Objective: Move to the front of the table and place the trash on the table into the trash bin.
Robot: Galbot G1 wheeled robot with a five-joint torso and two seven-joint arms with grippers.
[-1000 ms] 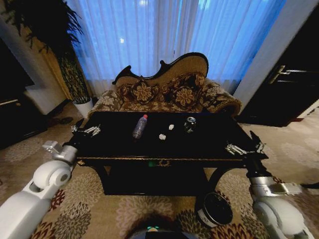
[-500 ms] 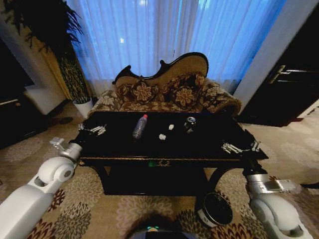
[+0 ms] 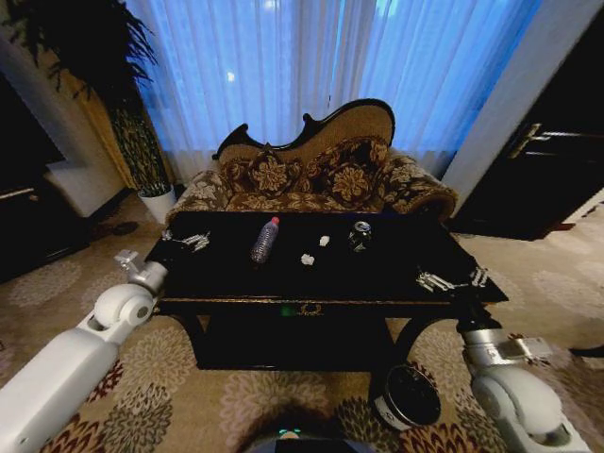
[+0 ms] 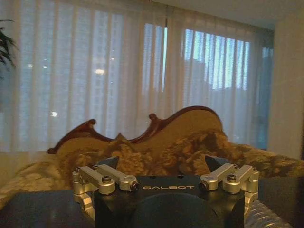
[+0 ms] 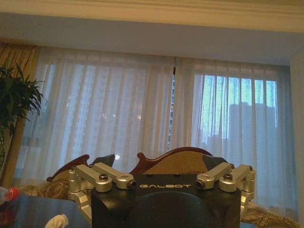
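The black table (image 3: 396, 269) with its gold front trim stands straight ahead. On it lies the trash: a clear bottle (image 3: 265, 240) with a red cap, two white paper bits (image 3: 308, 259) (image 3: 325, 241) and a dark can (image 3: 360, 234). The black trash bin (image 3: 408, 396) sits on the carpet by the table's right front leg. My left gripper (image 3: 186, 240) hangs open over the table's left end, left of the bottle. My right gripper (image 3: 453, 279) is open over the right end. In the right wrist view the bottle (image 5: 5, 197) and a paper bit (image 5: 57, 221) lie beyond the open gripper (image 5: 161, 161).
A patterned sofa (image 3: 311, 179) stands right behind the table, with bright curtains behind it. A potted plant (image 3: 142, 151) is at the back left and a dark door (image 3: 538, 160) at the right. Patterned carpet surrounds the table.
Both arms have reached forward over the table. The left gripper moved farther and to the right along the left end; the right gripper shifted slightly inward. The trash has not moved.
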